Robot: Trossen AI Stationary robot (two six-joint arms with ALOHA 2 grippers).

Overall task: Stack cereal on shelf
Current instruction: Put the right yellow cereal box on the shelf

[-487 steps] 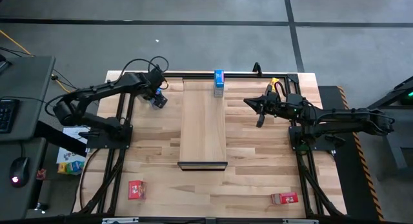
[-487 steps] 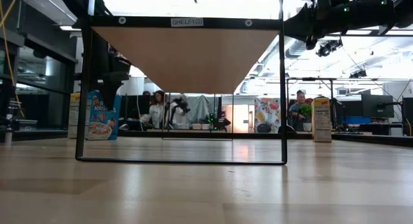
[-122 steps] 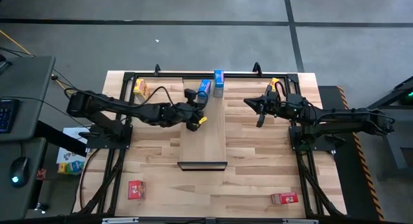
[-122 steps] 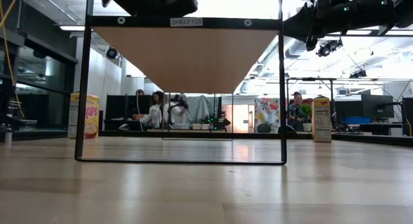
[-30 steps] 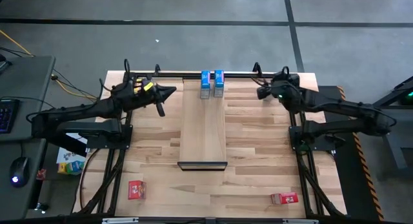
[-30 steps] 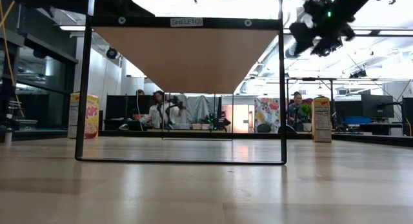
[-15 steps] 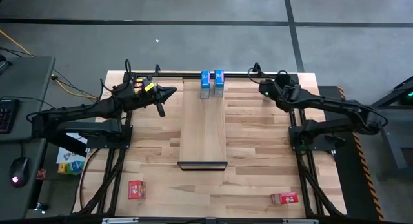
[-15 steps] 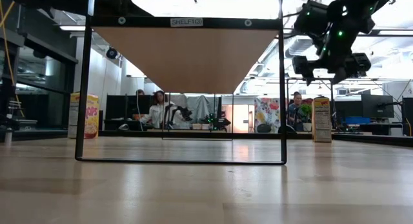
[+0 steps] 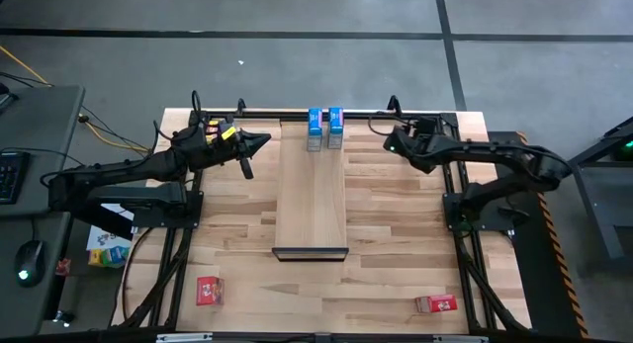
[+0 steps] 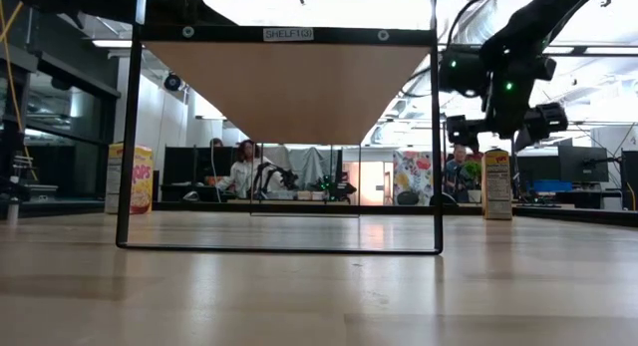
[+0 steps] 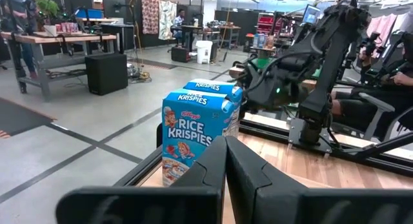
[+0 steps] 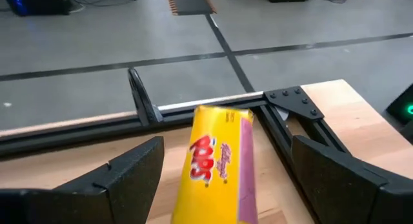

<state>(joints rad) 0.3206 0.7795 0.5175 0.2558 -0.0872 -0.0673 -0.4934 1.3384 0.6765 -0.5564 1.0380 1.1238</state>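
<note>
R gripper [image 9: 393,142] swung in; wrist cam shows yellow box [image 12: 218,164].

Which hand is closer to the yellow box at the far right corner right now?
Right. The right hand is open just above the yellow box, fingers either side of it. The left hand, shut, waits beside the shelf, on its left side.

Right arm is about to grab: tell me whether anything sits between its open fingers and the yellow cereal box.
Nothing visible does. The right gripper is open, with the yellow cardboard cereal box directly ahead between its dark fingers.
</note>
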